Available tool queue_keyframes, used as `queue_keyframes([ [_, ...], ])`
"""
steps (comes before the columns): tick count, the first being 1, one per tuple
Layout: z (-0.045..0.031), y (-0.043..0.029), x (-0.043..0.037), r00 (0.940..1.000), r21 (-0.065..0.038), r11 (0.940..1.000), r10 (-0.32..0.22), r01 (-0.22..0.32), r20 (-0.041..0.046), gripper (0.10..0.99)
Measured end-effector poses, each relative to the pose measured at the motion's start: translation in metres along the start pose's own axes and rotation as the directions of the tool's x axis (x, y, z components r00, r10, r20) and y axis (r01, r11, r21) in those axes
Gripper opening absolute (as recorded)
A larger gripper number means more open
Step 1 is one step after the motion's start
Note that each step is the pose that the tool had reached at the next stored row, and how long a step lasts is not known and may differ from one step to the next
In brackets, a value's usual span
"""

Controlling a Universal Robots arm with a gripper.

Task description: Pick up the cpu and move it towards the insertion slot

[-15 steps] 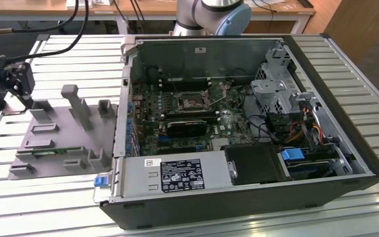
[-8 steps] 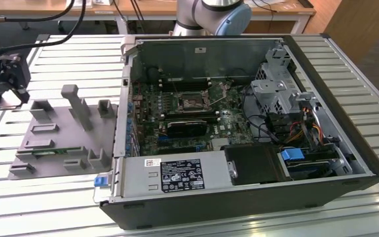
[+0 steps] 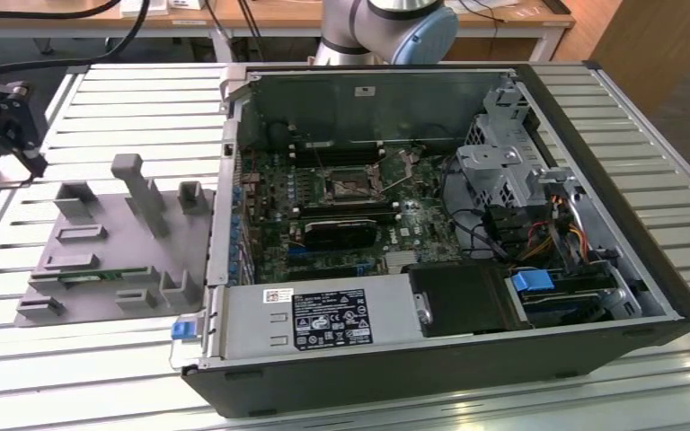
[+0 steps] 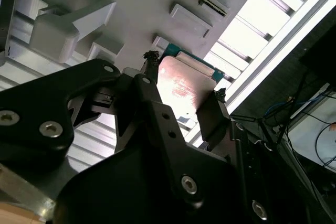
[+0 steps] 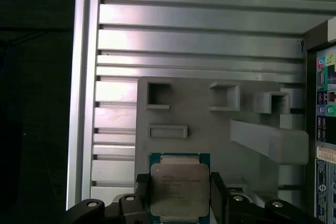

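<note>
Gripper closed on the cpu — one finger pressing each opposite edge, metal top facing the first wrist view. In the exterior view, the gripper sits off the grey plastic tray toward the exterior view's left. Insertion slot — well apart from the tray, toward the exterior view's right, inside the computer case.

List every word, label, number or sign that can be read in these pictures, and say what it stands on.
No text here can be read.
On the power supply, the large label: too small to read.
Above it, the white sticker: too small to read.
On the case wall, the small tag: too small to read.
On the cpu, faint print: blurred.
</note>
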State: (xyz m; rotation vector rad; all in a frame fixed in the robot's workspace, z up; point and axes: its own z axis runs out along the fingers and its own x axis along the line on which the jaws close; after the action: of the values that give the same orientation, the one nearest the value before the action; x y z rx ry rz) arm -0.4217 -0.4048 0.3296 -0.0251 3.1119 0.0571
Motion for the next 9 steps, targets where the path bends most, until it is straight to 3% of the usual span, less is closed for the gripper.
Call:
queue_keyframes([
  [9,-0.0238,0.0009,-0.0007,1.0000,0.000,1.0000,0.000,0.000,0.0088,0.537],
])
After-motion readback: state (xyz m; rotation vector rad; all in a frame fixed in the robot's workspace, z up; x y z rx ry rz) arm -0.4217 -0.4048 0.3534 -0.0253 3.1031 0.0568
